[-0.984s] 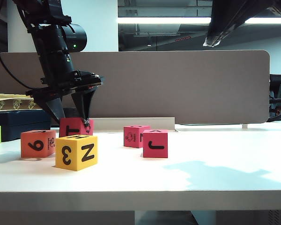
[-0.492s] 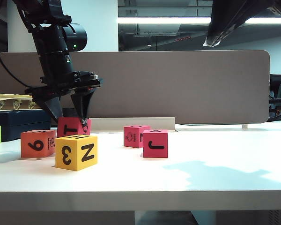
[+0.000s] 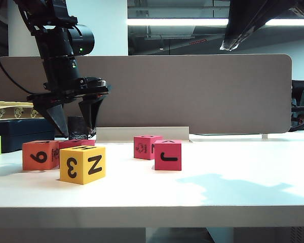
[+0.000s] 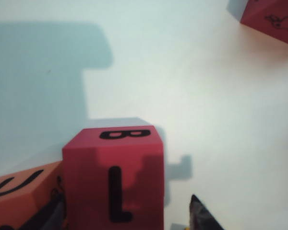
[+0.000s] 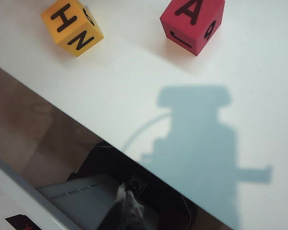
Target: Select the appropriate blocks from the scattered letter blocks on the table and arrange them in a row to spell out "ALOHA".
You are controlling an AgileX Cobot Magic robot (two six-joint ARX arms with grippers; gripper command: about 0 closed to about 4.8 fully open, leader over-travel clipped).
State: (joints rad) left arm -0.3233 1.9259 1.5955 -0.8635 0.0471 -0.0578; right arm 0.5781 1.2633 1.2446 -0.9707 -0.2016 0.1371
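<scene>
Hovering above the table [image 3: 202,197], the left gripper [image 3: 75,132] hangs with its fingers [image 3: 57,117] spread apart and empty, just over the pink-red block [image 4: 114,179], which rests on the table between and below the tips, beside the orange block [image 3: 40,155] and behind the yellow block [image 3: 82,163]. The wrist view shows a finger on either side of this block, neither pressing it. The right gripper [image 3: 232,44] hangs high at the right; its fingers are closed on nothing.

L end effector [image 3: 76,124] low, jaws apart, R end effector [image 3: 228,46] raised, jaws shut
</scene>
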